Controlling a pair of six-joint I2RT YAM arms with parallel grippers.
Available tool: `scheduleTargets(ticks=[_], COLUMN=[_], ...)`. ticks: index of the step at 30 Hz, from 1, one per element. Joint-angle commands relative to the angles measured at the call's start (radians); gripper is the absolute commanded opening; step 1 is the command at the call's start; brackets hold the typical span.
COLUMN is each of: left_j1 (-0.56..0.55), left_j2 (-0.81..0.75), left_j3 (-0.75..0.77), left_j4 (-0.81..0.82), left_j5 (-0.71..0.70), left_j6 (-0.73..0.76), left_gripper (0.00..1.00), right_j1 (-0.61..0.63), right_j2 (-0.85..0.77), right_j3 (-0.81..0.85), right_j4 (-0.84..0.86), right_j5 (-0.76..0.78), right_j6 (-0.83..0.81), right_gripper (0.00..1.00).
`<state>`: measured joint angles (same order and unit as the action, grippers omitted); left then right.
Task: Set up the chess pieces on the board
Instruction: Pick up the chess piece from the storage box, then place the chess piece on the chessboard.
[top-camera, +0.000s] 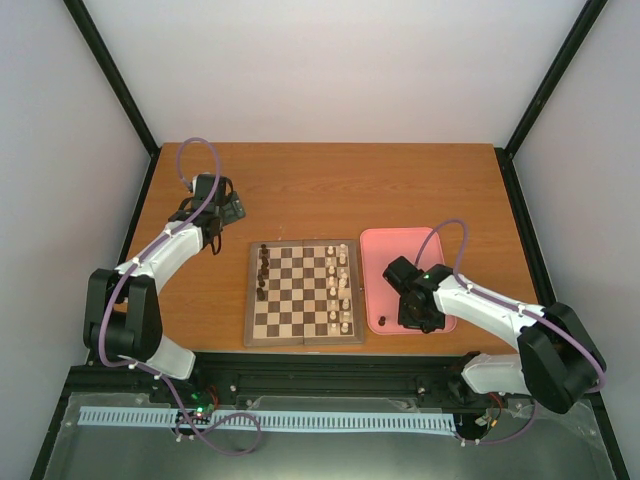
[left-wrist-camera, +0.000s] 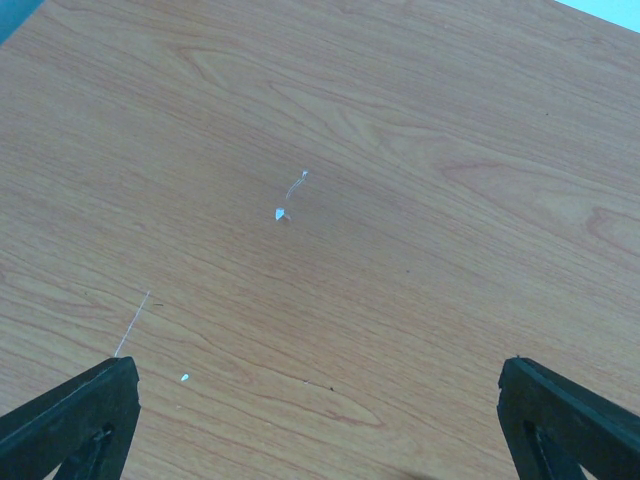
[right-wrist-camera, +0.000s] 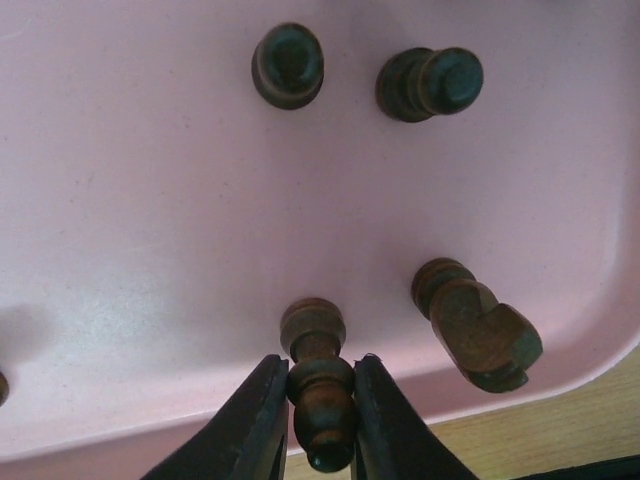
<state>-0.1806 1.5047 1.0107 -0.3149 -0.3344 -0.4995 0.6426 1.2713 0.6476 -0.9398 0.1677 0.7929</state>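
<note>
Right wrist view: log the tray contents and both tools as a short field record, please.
tray: pink rounded plastic tray
right tool: shut on a dark brown turned wooden chess piece standing at the tray's near rim
other pieces in tray: at least three more dark ones, one a knight standing upright
left tool: open over the wooden table

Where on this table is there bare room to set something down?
Free: the table behind the board, and left of it toward the left gripper. Crowded: the near end of the pink tray, where the right gripper pinches a dark piece among others.
</note>
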Motion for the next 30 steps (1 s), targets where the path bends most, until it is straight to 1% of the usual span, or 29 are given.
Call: scheduleTargets(ticks=[1, 9, 13, 21, 25, 30], left_j1=[-0.005, -0.005, -0.005, -0.005, -0.005, -0.005], left_j2=[0.012, 0.011, 0.014, 0.021, 0.029, 0.039], left_j3=[0.043, 0.043, 0.046, 0.052, 0.057, 0.062], left_j4=[-0.002, -0.002, -0.003, -0.007, -0.007, -0.009], left_j5=[-0.015, -0.015, -0.015, -0.017, -0.013, -0.008], left_j6=[0.01, 0.01, 0.012, 0.013, 0.015, 0.015], left_gripper=[1.0, 1.0, 1.0, 1.0, 1.0, 1.0], right_j1=[-0.009, -0.009, -0.008, 0.007, 0.087, 0.257], right_j2=[-0.004, -0.029, -0.044, -0.052, 0.007, 0.194], right_j3=[-0.006, 0.012, 0.052, 0.267, 0.413, 0.639], right_j4=[0.017, 0.025, 0.017, -0.092, -0.121, -0.138], right_j5=[0.012, 0.015, 0.013, 0.056, 0.085, 0.099], right_j6=[0.01, 0.003, -0.018, -0.101, -0.143, -0.213], right_gripper=[0.17, 0.07, 0.07, 0.06, 0.06, 0.06])
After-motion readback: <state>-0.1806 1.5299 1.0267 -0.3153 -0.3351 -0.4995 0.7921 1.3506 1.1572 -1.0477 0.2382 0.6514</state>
